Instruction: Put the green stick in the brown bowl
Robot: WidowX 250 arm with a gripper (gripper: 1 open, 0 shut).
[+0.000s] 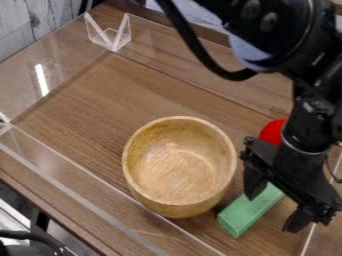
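Look at the green stick [251, 211]. It is a flat, light-green block with straight sides and a plain, dull top. It lies flat on the surface [107, 95], just to the right of the brown bowl [181, 165], very close to the bowl's outer wall. You cannot tell if the two touch. One end of the stick points toward the front edge.

The brown bowl is round and made of pale wood. Its rim is thick, and you can see wavy lines in the wood inside. The bowl holds nothing.

Your black claw [285, 198] points down over the far end of the stick. Its two fingers are spread wide, one on each side, and they do not squeeze the stick. You are not holding anything.

A red round toy [273, 131] peeks out behind the claw's arm.

The surface is brown wood with long stripes. Clear plastic walls [94, 205] stand along its left and front edges. The stick lies near the front right corner, so there is little room there. To the left of the bowl and behind it, the wood is wide and bare.
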